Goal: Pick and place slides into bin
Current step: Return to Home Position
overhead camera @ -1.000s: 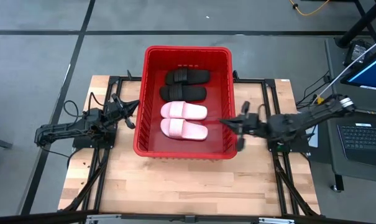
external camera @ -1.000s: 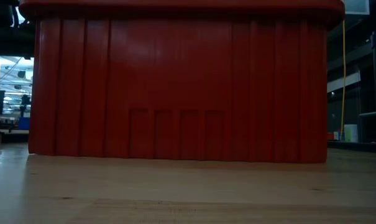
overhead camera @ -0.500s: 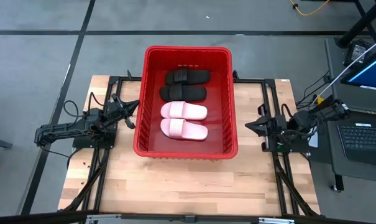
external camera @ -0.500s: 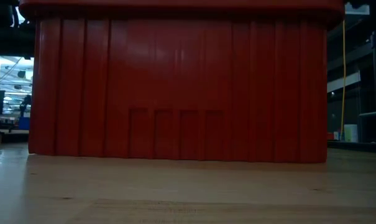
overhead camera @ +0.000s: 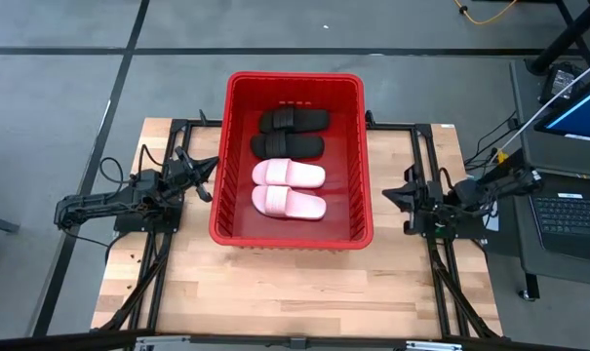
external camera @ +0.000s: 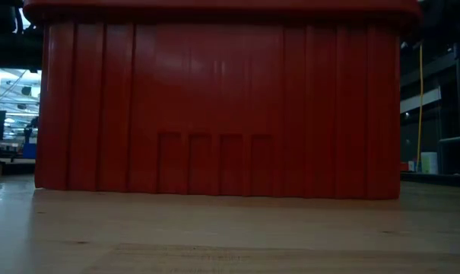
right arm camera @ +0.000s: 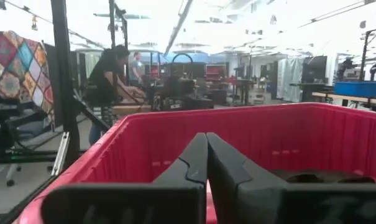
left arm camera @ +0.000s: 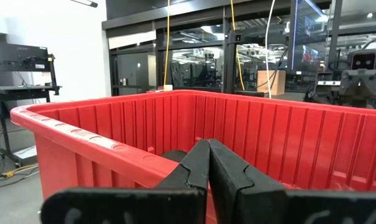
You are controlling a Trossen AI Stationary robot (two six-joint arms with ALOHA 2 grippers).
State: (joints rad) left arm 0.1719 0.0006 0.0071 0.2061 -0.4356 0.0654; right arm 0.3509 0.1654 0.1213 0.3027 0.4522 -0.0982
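left arm (overhead camera: 109, 205): slim, black, jointed; thin black cables (overhead camera: 107, 168) looping alongside
right arm (overhead camera: 480, 185): black, jointed links
left gripper (left arm camera: 208, 142): matte black wedge-shaped fingers (left arm camera: 191, 171), tapering to points
right gripper (right arm camera: 206, 135): likewise black, tapered, angular

low view: bin (external camera: 214, 106) wall hides slides (overhead camera: 289, 174), rim cut off at top | left wrist view: left tool (left arm camera: 208, 143) covers most of what is probably a black slide (left arm camera: 174, 154)
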